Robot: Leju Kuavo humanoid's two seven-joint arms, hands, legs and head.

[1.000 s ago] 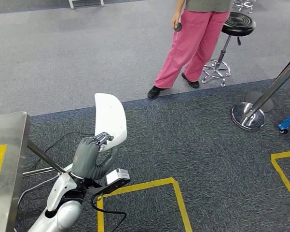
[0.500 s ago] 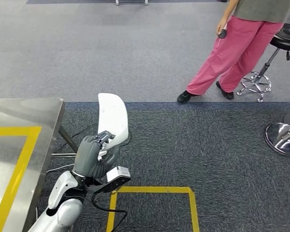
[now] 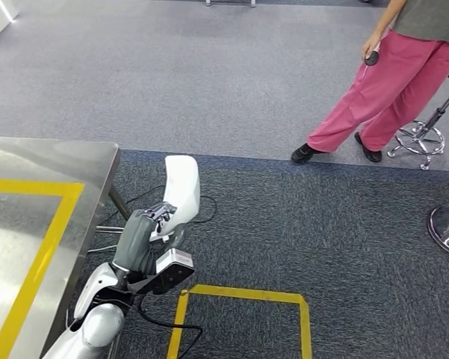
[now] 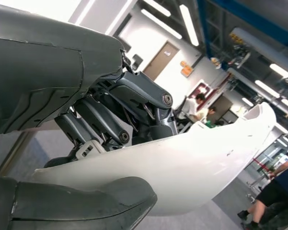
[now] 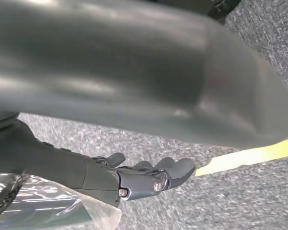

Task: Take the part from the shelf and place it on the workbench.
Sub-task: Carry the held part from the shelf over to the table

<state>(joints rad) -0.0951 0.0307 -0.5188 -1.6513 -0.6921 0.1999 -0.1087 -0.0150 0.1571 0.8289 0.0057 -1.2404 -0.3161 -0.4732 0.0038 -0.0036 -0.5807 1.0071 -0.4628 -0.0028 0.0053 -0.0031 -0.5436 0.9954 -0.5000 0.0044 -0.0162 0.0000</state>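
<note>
My left hand grips the lower end of a curved white plastic part, which stands up above the dark carpet just right of the steel workbench. The left wrist view has the same white part clamped between the thick thumb and the dark fingers of the left hand. My right hand hangs over the carpet with its fingers stretched out and nothing in them.
The workbench top carries a yellow tape outline and its corner lies near my left arm. A person in pink trousers stands at the far right beside a stool base. Cables and yellow floor tape lie below.
The camera has turned left: the workbench fills more of the left side and the person has slid to the right. My left hand still holds the white part.
</note>
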